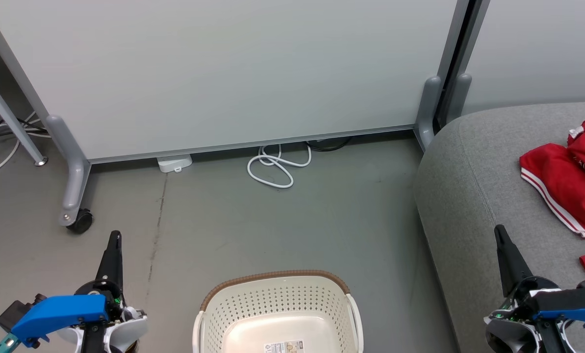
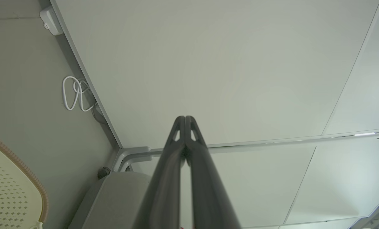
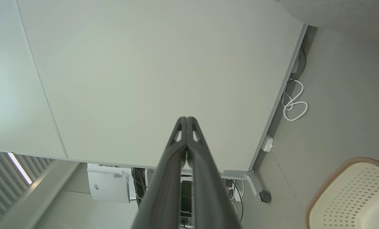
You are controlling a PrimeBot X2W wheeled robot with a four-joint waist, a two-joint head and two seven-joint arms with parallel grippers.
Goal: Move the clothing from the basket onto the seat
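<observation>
Left gripper (image 1: 115, 236): near left, above the floor, fingers pressed together, gripping nothing
Partition panel (image 1: 223, 73): far side; white adapter (image 1: 174, 163) and coiled white cable (image 1: 275, 169) on the floor at its base
Basket (image 1: 277, 274): near centre, on the floor, label sticker (image 1: 283, 347) showing on its bottom
Seat (image 1: 469, 186): right, near the basket
Right gripper (image 1: 499, 231): near right, over the seat, fingers pressed together, gripping nothing
Clothing (image 1: 562, 181): red, white-striped, crumpled on the seat, far right, clear of both grippers

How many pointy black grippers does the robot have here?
2. The left gripper sits lower left, over the floor beside the basket; the right gripper sits lower right, by the sofa near the red clothing.
</observation>
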